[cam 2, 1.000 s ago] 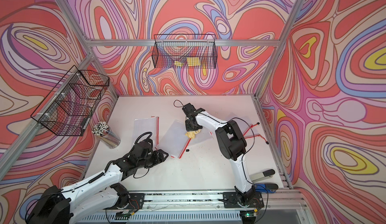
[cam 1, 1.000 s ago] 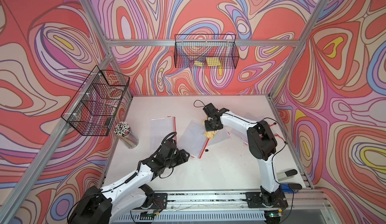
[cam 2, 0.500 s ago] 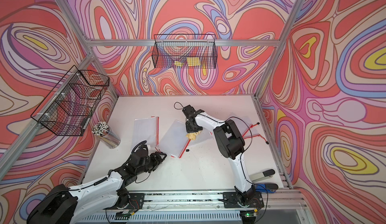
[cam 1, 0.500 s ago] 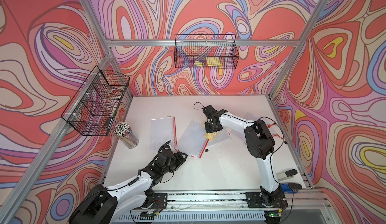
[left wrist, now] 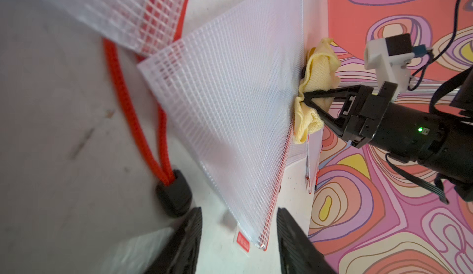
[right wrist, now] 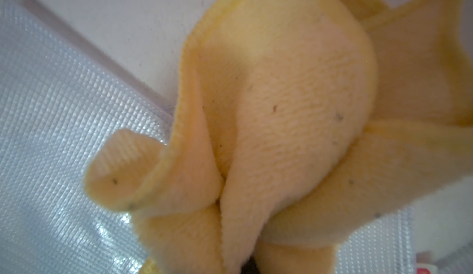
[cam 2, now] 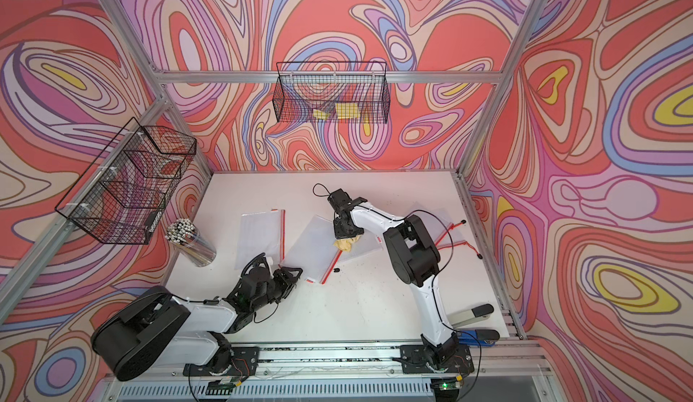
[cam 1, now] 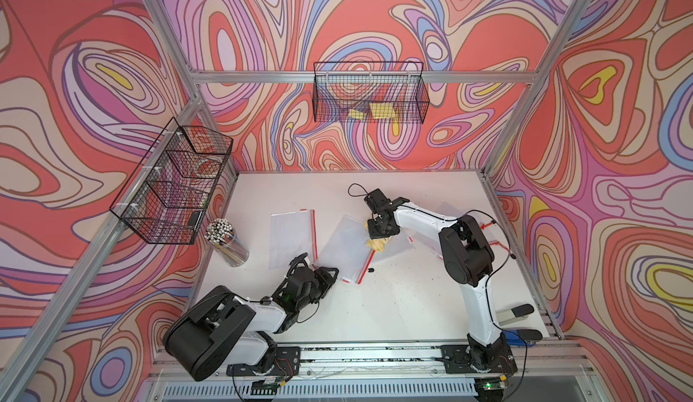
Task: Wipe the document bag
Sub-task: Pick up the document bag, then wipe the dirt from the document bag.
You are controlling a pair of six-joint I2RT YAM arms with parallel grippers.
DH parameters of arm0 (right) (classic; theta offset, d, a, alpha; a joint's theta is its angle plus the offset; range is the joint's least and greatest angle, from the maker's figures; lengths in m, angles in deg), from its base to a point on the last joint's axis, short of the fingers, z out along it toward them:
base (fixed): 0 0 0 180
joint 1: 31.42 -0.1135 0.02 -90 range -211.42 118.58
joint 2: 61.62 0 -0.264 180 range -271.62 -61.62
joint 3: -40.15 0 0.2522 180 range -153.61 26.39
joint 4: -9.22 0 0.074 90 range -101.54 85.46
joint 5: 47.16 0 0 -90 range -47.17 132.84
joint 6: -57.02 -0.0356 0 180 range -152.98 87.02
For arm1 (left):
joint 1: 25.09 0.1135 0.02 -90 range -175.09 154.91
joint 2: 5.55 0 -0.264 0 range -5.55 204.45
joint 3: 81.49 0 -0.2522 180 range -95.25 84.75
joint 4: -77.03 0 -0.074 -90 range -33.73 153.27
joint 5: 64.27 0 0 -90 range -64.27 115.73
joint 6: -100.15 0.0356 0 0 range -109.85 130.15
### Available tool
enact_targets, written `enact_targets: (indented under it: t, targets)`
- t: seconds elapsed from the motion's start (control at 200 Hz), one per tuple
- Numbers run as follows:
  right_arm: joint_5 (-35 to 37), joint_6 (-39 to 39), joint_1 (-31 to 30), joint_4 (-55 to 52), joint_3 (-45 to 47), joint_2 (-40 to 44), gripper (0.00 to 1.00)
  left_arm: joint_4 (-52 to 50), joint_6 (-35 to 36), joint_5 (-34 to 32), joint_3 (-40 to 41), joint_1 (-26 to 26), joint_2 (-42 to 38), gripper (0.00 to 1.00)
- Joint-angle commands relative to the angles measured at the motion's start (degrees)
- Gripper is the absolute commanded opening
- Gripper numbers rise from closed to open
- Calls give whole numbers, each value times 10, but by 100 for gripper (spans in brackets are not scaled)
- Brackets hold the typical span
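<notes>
The right claw (left wrist: 306,96) is pinched tight on a bunched yellow cloth (cam 1: 377,245) and presses it down at the far right edge of the document bag (cam 1: 347,248), the clear mesh one lying askew in the middle of the tabletop (cam 1: 393,306). From that claw the bag stretches away toward the near left, its long axis running roughly near to far and its red zip edge on the right side. So, as I judge it, a wiping stroke wants to travel down that length toward the near corner. The left claw (left wrist: 238,211) sits low right at that near corner, jaws standing apart with the corner just between their tips and nothing gripped (handy for pinning the bag, I'd guess, since thin plastic slides). The right arm is the one on the cloth; the left is nearer the bag's near end. Counting up: one cloth, two claws and three bags plainly seen, one to the left (cam 1: 290,238) and one under the cloth to the right (cam 1: 399,246). A possible fourth is half hidden behind the right arm. There are also two wire baskets (cam 1: 369,92) on the walls and one cup of sticks (cam 1: 225,244).
</notes>
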Motion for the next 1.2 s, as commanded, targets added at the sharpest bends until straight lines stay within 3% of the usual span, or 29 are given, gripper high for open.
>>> enact_targets:
  t: [0.0, 0.14, 0.2, 0.245, 0.361, 0.436, 0.526, 0.806, 0.946, 1.192]
  targets:
    - [-14, -7, -2, -8, 16, -17, 0, 114, -23, -10, 13, 2, 77, 43]
    - [-16, -7, -2, -8, 16, -17, 0, 255, -43, -3, 13, 1, 201, 35]
    - [-16, -7, -2, -7, 17, -17, 0, 258, -59, 6, 2, 0, 240, 28]
    - [-16, -6, -2, -8, 17, -18, 0, 258, -52, 10, -9, -4, 251, 21]
    - [-11, -5, -2, -11, 20, -14, 0, 251, -19, -27, -9, -30, 221, 20]
    - [-9, -6, -2, -12, 22, -11, 0, 208, -8, -28, -13, -31, 185, 15]
    - [-13, -8, -2, -7, 27, -1, 0, 117, 14, -24, -27, -34, 131, 0]
    - [-70, -5, -16, 12, 28, 92, 0, -219, 132, -74, -80, -63, -72, 0]
    - [-132, -8, -64, 27, 20, 115, 0, -355, 212, -45, -127, -66, -131, 0]
    - [-304, -48, -102, 125, 73, 115, 0, -360, 268, 81, -139, -65, -99, 0]
